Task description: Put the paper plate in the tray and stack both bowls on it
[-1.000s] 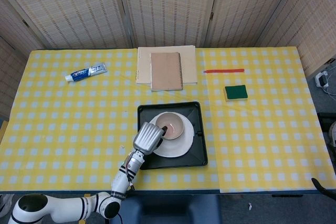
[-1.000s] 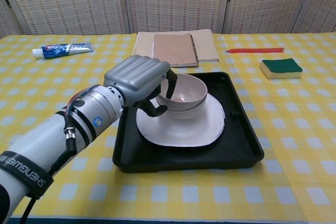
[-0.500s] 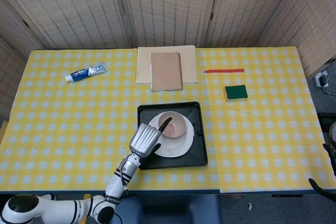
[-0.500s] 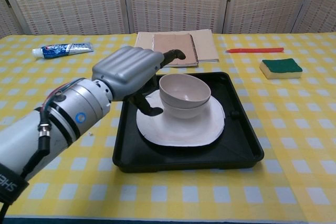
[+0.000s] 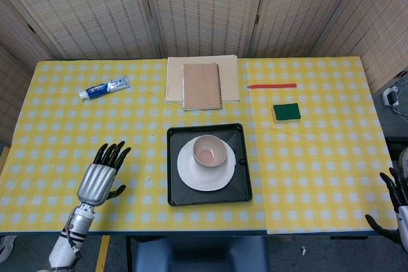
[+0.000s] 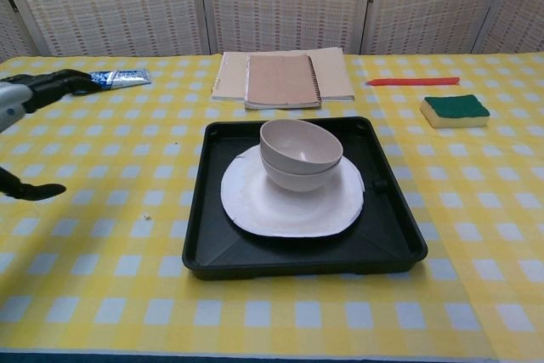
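left hand (image 5: 102, 179) withdrawn from pale stacked bowls (image 5: 208, 151), fingers spread, empty | white paper plate (image 5: 191, 176) in black plastic tray (image 5: 175, 195) | right hand (image 5: 396, 205) idle, fingers apart | task looks complete

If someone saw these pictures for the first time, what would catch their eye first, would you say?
Probably the black tray near the table's front edge, with the white paper plate in it and two stacked bowls on the plate. Next, the left hand, open, left of the tray, holding nothing.

Bright even light, soft faint shadows (no harsh glare), both views sharp
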Motion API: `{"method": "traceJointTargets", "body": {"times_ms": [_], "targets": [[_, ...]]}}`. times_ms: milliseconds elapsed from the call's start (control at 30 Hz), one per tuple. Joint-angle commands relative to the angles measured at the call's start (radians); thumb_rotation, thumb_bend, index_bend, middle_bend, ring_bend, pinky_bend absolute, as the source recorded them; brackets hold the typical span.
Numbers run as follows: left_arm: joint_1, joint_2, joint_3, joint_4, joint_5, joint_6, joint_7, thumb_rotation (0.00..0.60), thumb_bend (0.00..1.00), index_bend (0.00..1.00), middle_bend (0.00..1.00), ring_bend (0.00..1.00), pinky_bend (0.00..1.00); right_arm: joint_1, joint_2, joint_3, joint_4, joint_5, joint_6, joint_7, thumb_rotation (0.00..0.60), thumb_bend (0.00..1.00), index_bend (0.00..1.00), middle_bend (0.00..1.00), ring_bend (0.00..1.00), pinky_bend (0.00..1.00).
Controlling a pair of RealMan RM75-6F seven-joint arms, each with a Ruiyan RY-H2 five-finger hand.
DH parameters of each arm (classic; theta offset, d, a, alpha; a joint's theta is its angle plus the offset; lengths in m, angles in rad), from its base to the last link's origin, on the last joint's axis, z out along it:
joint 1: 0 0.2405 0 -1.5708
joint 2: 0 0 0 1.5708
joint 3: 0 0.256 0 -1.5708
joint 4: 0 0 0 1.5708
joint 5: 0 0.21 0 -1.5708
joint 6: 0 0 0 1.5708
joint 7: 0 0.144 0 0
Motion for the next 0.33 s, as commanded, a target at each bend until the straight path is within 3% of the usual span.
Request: {"method": "traceJointTargets", "body": {"times_ms": [33,167,333], "targets": [[0.174,0.091,0.098,0.049,0.116,0.195,-0.185,0.600,0.24,0.05,0.00,0.00,0.00,0.011,-0.009,-0.002,-0.015,-0.021,-0.002,-0.029,0.600,0.25,0.00,0.00,0.00,0.00],[0.259,0.094,0.104,0.114,0.162,0.302,-0.261,0.600,0.24,0.05,0.00,0.00,0.00,0.024,-0.013,-0.002,-0.033,-0.042,-0.006,-0.062,0.600,0.25,0.00,0.00,0.00,0.00],[0.301,0.122,0.093,0.113,0.199,0.351,-0.254,0.600,0.24,0.02,0.00,0.00,0.00,0.039,-0.014,-0.007,-0.052,-0.057,-0.024,-0.086,0.600,0.25,0.00,0.00,0.00,0.00]]}}
